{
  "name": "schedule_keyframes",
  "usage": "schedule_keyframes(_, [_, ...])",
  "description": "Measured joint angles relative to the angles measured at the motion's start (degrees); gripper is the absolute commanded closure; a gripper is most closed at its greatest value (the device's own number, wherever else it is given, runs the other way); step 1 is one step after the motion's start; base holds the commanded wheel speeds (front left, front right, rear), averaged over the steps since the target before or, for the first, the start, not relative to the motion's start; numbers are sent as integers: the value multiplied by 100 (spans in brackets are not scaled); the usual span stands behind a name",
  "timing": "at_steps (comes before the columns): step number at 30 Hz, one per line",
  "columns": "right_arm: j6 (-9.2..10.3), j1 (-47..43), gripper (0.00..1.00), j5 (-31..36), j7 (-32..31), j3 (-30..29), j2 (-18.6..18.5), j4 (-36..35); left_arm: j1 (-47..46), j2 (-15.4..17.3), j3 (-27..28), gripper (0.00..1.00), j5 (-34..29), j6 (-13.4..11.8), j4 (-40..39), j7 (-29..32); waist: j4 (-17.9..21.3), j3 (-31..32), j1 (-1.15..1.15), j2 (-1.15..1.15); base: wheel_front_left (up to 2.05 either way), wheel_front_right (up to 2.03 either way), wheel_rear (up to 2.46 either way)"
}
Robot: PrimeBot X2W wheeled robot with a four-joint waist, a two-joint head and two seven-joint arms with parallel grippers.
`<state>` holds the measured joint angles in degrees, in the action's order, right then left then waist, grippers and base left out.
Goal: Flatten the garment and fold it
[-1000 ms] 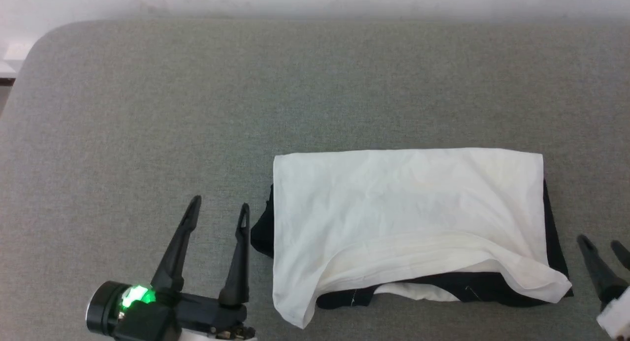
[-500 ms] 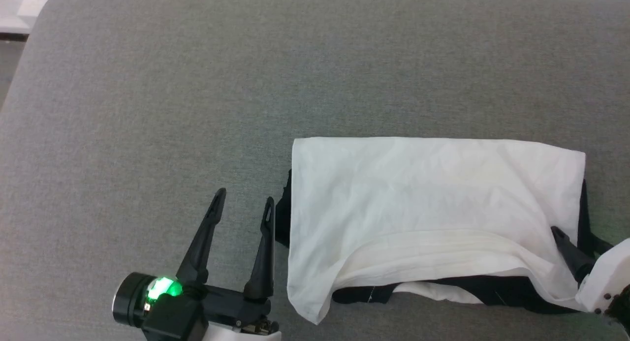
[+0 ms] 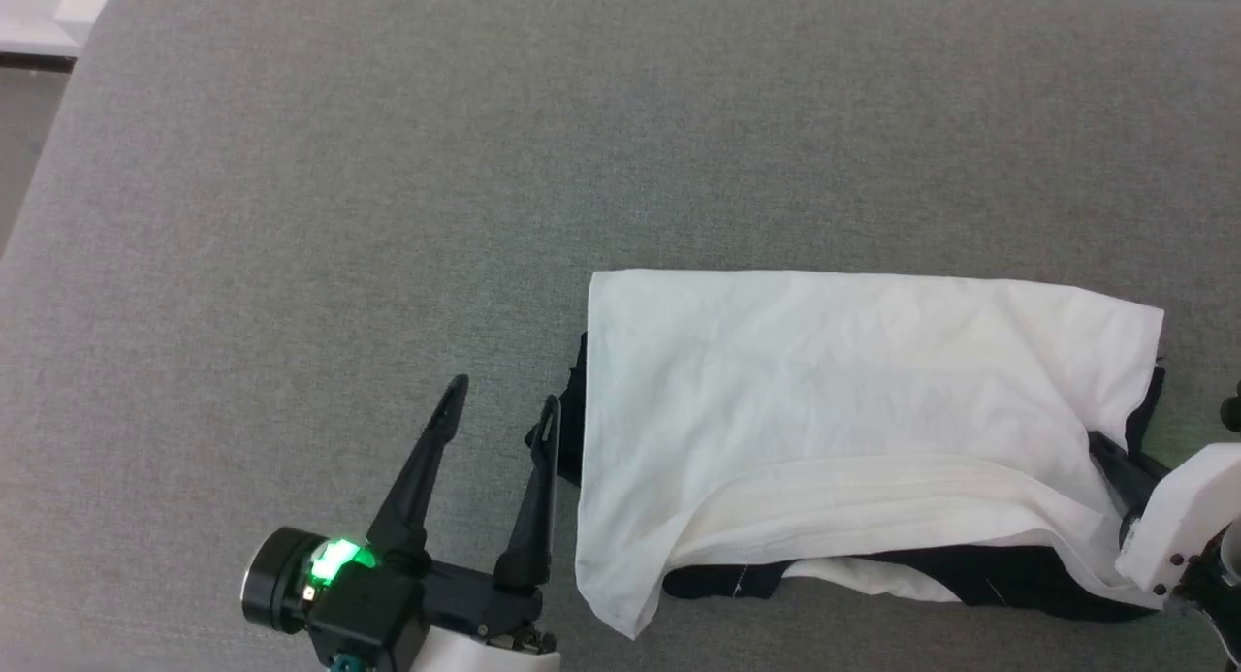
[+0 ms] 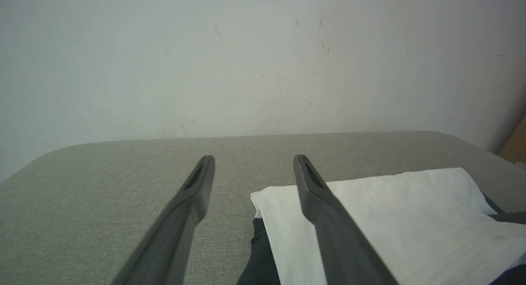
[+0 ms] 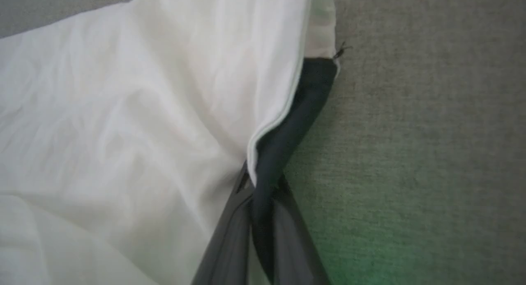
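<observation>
Clamping the right pincer (image 3: 1105,451) onto the right edge of the garment (image 3: 853,391), lying folded on a grey cloth-covered desk (image 3: 388,168); holding the left pincer (image 3: 503,393) agape beside its left edge; scuffed white wall (image 4: 205,50) beyond.

Soft, even, fairly bright light with faint shadows; right wrist view blurred, green glow tinting the desk (image 5: 349,252).

Left claw (image 3: 503,393) hovers, fingers spread; right claw (image 3: 1105,449) pinched shut on the garment (image 3: 853,381).
</observation>
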<state>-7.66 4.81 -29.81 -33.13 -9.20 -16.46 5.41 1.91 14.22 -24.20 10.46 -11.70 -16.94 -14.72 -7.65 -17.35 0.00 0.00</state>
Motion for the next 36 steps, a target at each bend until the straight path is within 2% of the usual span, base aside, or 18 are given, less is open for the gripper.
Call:
schedule_keyframes(4, [-2, 70, 100, 224, 147, -347, 58, 189, 4, 26, 5, 0, 13, 3, 96, 1, 49, 161, 0, 0, 0, 0, 0])
schedule_keyframes(11, [4, 74, 100, 845, 366, -1548, -366, 538, 44, 55, -11, 0, 74, 12, 159, 9, 126, 399, -1, 0, 0, 0, 0])
schedule_keyframes(15, [5, 86, 100, 1021, 446, -1819, -495, 603, 48, 83, -8, 0, 116, 14, 189, 27, 135, 470, -1, 0, 0, 0, 0])
schedule_keyframes(19, [7, 98, 100, 855, 365, -1528, -293, 367, 71, 88, -12, 0, 177, 26, 231, 59, 168, 535, -1, 0, 0, 0, 0])
schedule_keyframes(26, [12, 31, 100, 232, -119, -520, 63, -527, 134, 83, -37, 0, 276, 58, 334, 58, 261, 684, -1, 0, 0, 0, 0])
schedule_keyframes(31, [12, -37, 100, 135, -444, 115, 227, -1200, 134, 74, -77, 0, 323, 108, 400, 58, 269, 772, -1, 0, 0, 0, 0])
schedule_keyframes(36, [12, 19, 100, 108, -682, 672, 392, -1494, 133, 55, -135, 0, 370, 160, 469, 57, 190, 775, -1, 0, 0, 0, 0])
